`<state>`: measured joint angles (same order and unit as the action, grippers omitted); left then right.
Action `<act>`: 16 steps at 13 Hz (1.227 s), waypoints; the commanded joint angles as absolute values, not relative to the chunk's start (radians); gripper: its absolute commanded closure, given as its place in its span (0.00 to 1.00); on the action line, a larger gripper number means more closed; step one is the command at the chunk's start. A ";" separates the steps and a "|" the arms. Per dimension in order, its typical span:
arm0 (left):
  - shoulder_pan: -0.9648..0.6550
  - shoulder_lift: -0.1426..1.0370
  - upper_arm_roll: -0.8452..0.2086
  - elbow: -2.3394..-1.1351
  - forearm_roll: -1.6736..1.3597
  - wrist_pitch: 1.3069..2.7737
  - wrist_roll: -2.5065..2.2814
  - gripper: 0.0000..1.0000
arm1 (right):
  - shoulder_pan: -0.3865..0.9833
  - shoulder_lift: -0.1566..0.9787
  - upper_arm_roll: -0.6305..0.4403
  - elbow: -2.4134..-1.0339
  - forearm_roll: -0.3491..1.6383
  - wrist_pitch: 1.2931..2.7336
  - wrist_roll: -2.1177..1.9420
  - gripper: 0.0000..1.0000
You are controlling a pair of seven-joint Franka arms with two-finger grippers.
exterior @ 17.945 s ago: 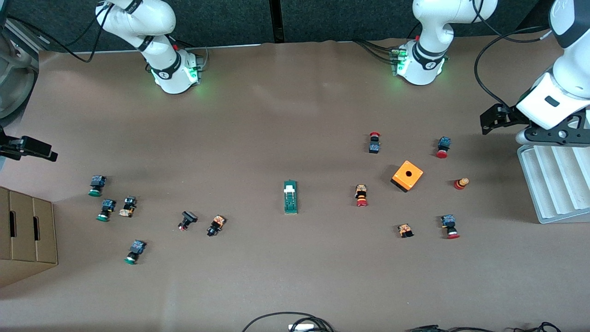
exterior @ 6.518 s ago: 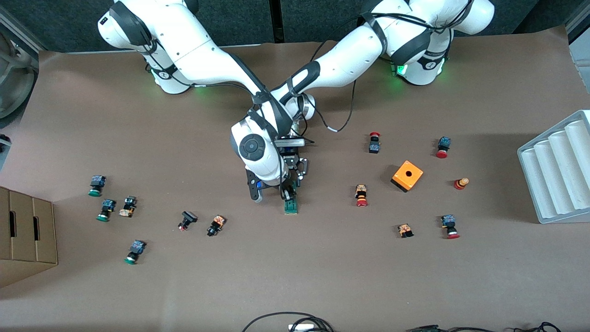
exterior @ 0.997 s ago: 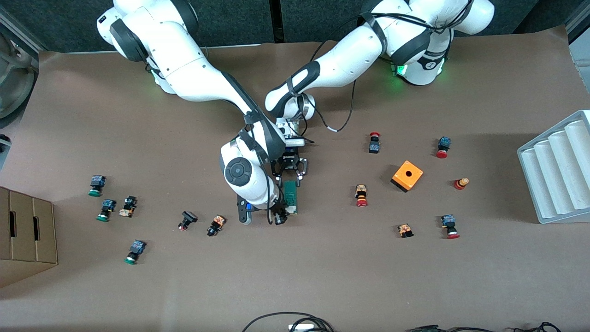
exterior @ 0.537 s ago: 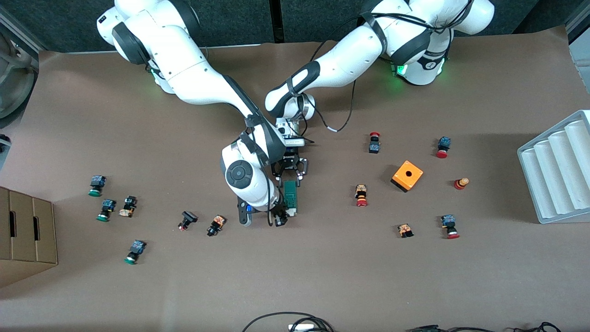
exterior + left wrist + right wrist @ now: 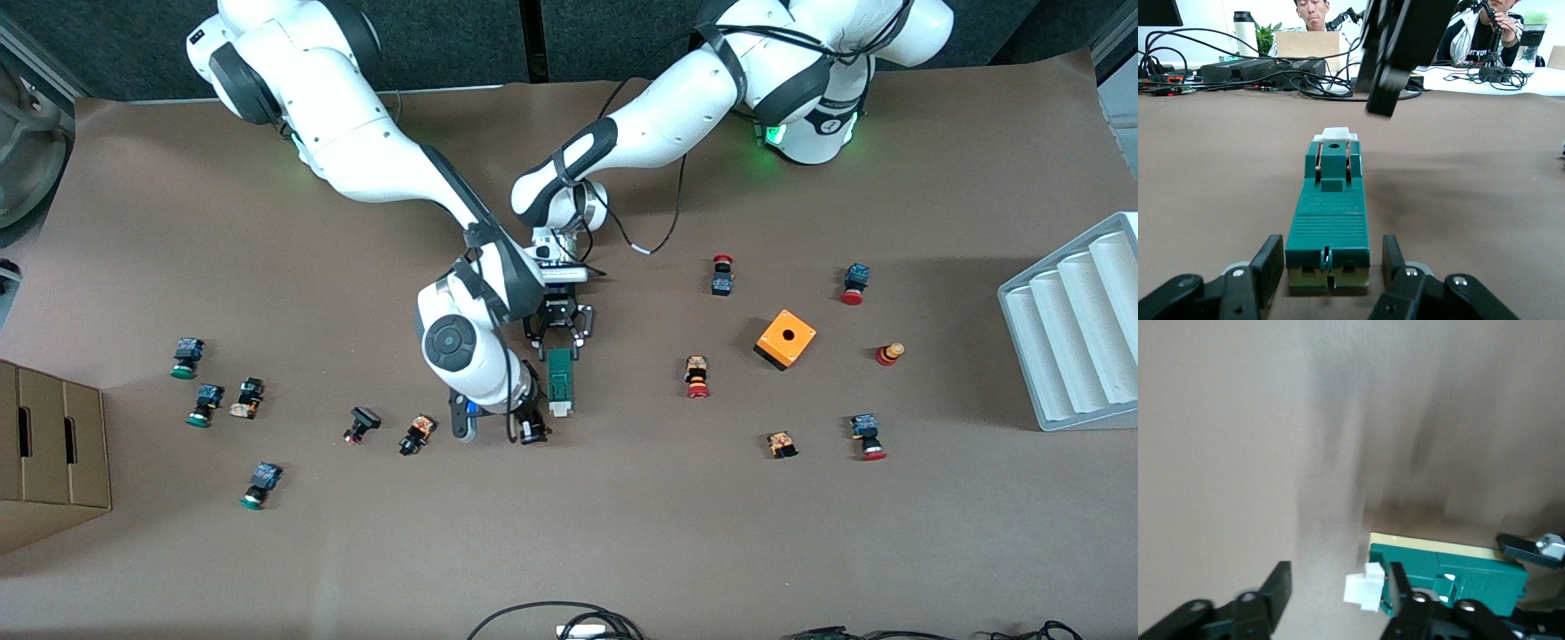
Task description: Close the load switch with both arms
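Note:
The dark-green load switch [image 5: 560,378] lies mid-table, its white piece [image 5: 560,411] at the end nearer the front camera. My left gripper [image 5: 558,340] is open and low at the switch's other end. In the left wrist view its fingers [image 5: 1269,263] flank the green body [image 5: 1329,223] with small gaps. My right gripper [image 5: 535,427] is open over the white end, a little toward the right arm's end of the table. In the right wrist view the white piece [image 5: 1363,589] sits between its fingers [image 5: 1399,584], close to one. The right gripper also hangs in the left wrist view [image 5: 1391,67].
An orange cube with a hole [image 5: 786,339] and several red-capped push-buttons [image 5: 698,377] lie toward the left arm's end. Green-capped and other buttons [image 5: 416,435] lie toward the right arm's end. A grey ribbed tray [image 5: 1071,329] and a cardboard box [image 5: 53,453] stand at the table's ends.
My right gripper has drifted off the switch, toward the front camera and the right arm's end, so the white piece now shows fully. The left gripper has come down to the switch and stayed there; the switch has stayed put.

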<state>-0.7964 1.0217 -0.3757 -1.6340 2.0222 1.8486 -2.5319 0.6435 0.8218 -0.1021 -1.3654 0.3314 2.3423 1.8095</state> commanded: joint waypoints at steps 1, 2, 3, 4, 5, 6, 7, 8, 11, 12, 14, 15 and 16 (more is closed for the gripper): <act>-0.810 1.042 -0.368 -1.603 2.026 1.848 -2.548 0.00 | 0.608 0.734 -0.089 -1.368 0.321 2.232 1.734 0.03; -0.810 1.040 -0.368 -1.601 2.026 1.848 -2.548 0.00 | 0.595 0.701 -0.089 -1.371 0.319 2.192 1.688 0.00; -0.808 1.037 -0.368 -1.601 2.026 1.855 -2.546 0.00 | 0.586 0.666 -0.089 -1.379 0.308 2.147 1.627 0.00; -0.807 1.034 -0.371 -1.600 2.020 1.861 -2.539 0.00 | 0.569 0.628 -0.090 -1.393 0.301 2.107 1.564 0.00; -0.805 1.032 -0.373 -1.600 2.020 1.867 -2.531 0.00 | 0.560 0.588 -0.091 -1.408 0.295 2.070 1.492 0.00; -0.805 1.028 -0.373 -1.600 2.017 1.877 -2.528 0.00 | 0.546 0.551 -0.092 -1.419 0.291 2.033 1.426 0.00; -0.804 1.017 -0.374 -1.601 2.013 1.897 -2.519 0.00 | 0.528 0.516 -0.092 -1.427 0.290 1.995 1.366 0.00; -0.801 1.011 -0.374 -1.601 1.996 1.914 -2.488 0.00 | 0.513 0.484 -0.092 -1.431 0.287 1.950 1.311 0.00; -0.798 0.959 -0.374 -1.603 1.889 1.951 -2.343 0.00 | 0.422 0.376 -0.089 -1.433 0.279 1.792 1.076 0.00; -0.796 0.947 -0.374 -1.605 1.884 1.977 -2.320 0.00 | 0.391 0.347 -0.087 -1.434 0.275 1.737 0.978 0.00; -0.778 0.916 -0.374 -1.620 1.839 1.997 -2.246 0.00 | 0.251 0.269 0.034 -1.478 0.191 1.681 0.849 0.00; -0.767 0.899 -0.376 -1.621 1.810 2.014 -2.199 0.00 | 0.160 0.214 0.122 -1.532 0.134 1.680 0.766 0.00; -0.764 0.878 -0.374 -1.627 1.784 2.046 -2.157 0.00 | 0.096 0.157 0.161 -1.578 0.121 1.666 0.671 0.00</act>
<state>-0.7804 0.9357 -0.3777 -1.5925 1.8322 1.9944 -2.2321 0.2063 0.2842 0.0641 -1.4440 0.1653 1.6724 0.8035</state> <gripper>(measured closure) 0.000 0.000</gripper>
